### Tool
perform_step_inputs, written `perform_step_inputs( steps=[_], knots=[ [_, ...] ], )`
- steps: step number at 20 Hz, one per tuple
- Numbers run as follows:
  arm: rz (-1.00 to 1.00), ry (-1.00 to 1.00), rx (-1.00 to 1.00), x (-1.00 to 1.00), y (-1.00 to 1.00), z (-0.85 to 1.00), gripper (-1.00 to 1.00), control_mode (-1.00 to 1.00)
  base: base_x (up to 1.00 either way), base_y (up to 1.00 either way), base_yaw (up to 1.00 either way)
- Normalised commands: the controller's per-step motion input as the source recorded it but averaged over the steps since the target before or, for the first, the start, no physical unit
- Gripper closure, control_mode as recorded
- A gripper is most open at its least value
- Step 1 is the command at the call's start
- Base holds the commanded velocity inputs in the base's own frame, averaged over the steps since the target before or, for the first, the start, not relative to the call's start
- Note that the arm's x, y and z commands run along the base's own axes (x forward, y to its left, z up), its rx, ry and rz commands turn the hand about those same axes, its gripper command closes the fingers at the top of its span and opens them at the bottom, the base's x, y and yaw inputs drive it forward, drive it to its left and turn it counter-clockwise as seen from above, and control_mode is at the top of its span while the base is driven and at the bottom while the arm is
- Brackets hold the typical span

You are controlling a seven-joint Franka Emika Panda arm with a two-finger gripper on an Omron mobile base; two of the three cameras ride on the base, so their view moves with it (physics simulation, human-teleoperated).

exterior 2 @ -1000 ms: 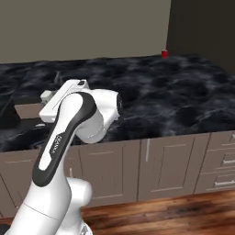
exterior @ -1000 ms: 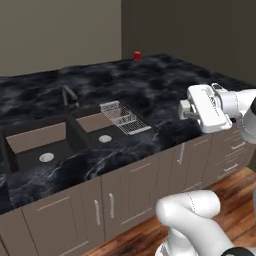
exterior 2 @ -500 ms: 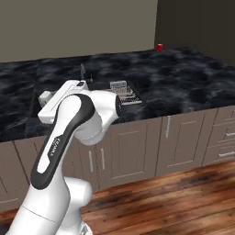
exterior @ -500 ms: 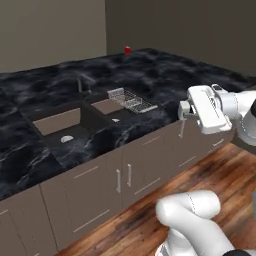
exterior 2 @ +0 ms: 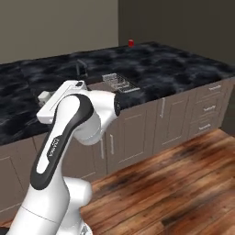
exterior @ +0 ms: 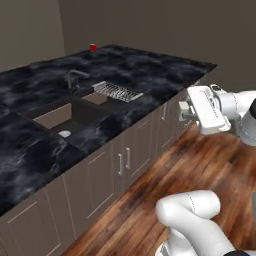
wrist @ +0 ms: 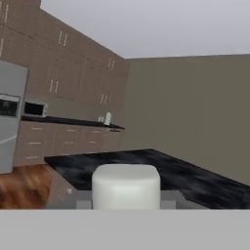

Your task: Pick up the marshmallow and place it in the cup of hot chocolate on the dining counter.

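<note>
the gripper [wrist: 126,207] is clamping the marshmallow [wrist: 126,187]; pickup looks done. carrying it to the red cup [exterior: 93,47] and dropping it in is remaining.

Base cams flank arm, share sink [exterior: 65,117] counter [exterior 2: 183,64].

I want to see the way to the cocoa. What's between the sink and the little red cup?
In the left base view, the faucet stands just behind the sink. Past it is only bare black counter up to the red cup.
</note>
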Motion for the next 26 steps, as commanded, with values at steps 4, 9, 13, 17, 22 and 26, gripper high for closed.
perform_step_inputs(
  steps=[4, 9, 13, 17, 22, 26],
  knots=[
    [0.0, 0.0, 0.0, 0.0, 0.0, 0.0, 1.0, 1.0, -0.75, 1.0, -0.48],
    [0.0, 0.0, 0.0, 0.0, 0.0, 0.0, 1.0, 1.0, -0.91, 1.0, -0.47],
    [0.0, 0.0, 0.0, 0.0, 0.0, 0.0, 1.0, 1.0, -0.99, 1.0, -0.38],
    [0.0, 0.0, 0.0, 0.0, 0.0, 0.0, 1.0, 1.0, -1.0, 1.0, -0.34],
    [0.0, 0.0, 0.0, 0.0, 0.0, 0.0, 1.0, 1.0, -1.0, 1.0, -0.32],
    [0.0, 0.0, 0.0, 0.0, 0.0, 0.0, 1.0, 1.0, -1.0, 1.0, -0.24]
  ],
)
